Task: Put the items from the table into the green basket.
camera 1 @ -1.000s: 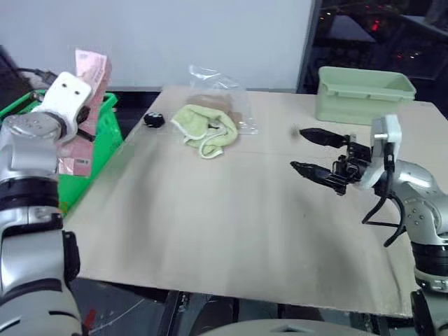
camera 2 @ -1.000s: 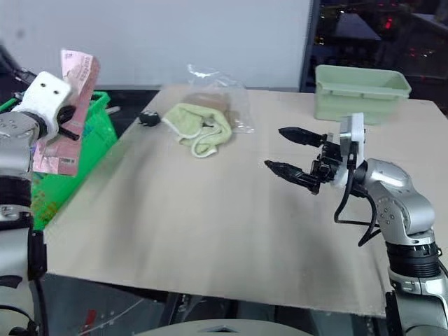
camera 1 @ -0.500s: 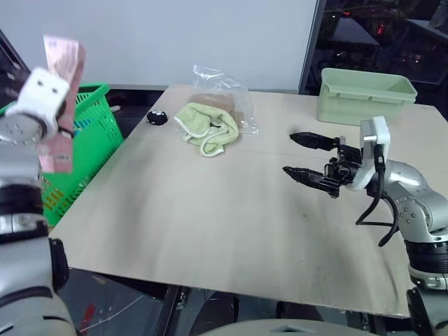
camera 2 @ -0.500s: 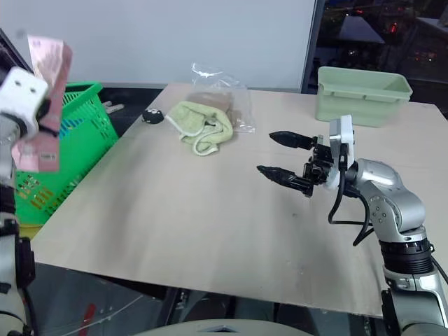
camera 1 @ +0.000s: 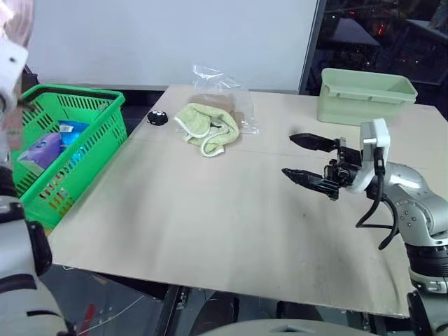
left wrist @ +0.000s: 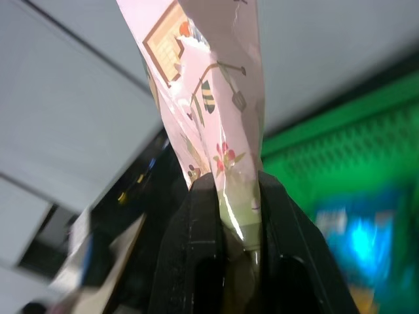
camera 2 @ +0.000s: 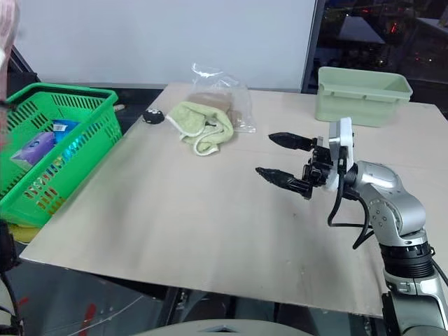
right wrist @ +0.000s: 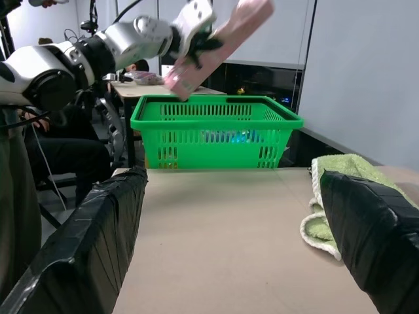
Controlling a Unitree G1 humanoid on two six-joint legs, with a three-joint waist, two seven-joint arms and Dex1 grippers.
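Note:
My left gripper is shut on the long slim pink carton, its two black fingers pinching it around the middle. In the right wrist view the left gripper holds the pink carton tilted in the air above the green basket. The green basket stands past the table's left edge, with a blue packet and a purple packet inside. My right gripper hovers open and empty over the table at the right.
A light green towel, a clear plastic bag with something brown inside, and a small black object lie at the table's far left. A pale green tub stands at the far right corner.
My left arm has lifted the pink carton up and to the left, so it now sits at the head view's top-left corner, above the basket. The right gripper has stayed where it was.

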